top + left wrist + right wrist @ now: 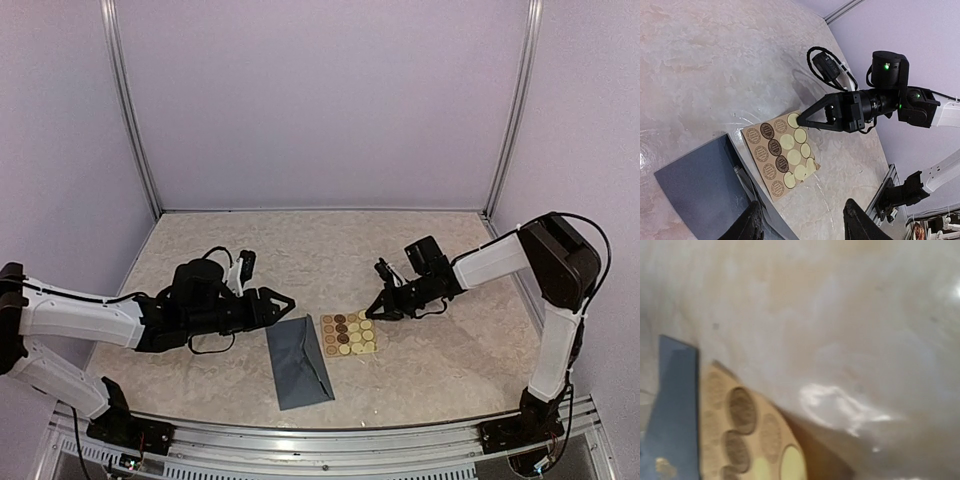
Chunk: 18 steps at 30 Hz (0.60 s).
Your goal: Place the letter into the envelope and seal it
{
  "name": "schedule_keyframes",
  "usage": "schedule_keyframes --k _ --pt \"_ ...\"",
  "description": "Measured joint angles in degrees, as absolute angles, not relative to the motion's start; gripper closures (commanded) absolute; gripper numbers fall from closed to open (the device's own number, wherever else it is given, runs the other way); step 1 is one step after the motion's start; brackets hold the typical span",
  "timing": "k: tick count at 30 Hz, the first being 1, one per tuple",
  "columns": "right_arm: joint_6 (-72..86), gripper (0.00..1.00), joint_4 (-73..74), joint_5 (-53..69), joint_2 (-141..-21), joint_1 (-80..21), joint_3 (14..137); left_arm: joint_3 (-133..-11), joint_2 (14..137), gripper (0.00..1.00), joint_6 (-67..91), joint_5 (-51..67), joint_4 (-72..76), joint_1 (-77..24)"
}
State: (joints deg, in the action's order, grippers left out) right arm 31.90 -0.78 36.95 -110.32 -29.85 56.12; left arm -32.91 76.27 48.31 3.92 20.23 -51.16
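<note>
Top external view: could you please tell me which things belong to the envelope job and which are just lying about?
Job: slate blue-grey paper envelope; small tan card with round shapes, the letter to go inside.
Lying about: nothing visible.

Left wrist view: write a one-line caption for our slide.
Shut right gripper at a corner of the letter, beside the grey envelope.

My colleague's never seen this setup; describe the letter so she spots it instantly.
On the marbled beige table, find the slate-blue envelope near the front middle. The letter lies just beside its right edge. It is the small tan square covered in round brown and pale yellow shapes; the envelope is plain.
</note>
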Motion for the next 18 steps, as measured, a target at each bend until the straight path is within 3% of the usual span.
schedule_keyframes --k 3,9,18 --pt "32.3 1.00 -1.7 38.1 -108.3 -29.8 55.6 -32.9 75.6 0.47 47.8 3.6 19.9 -51.2" --pt "31.2 1.00 -1.3 40.9 -97.0 -30.1 55.4 -33.4 71.8 0.32 44.3 3.0 19.0 -51.2" --pt "24.3 1.00 7.9 47.1 -83.4 -38.1 63.8 -47.0 68.9 0.14 30.7 9.1 11.4 -51.2"
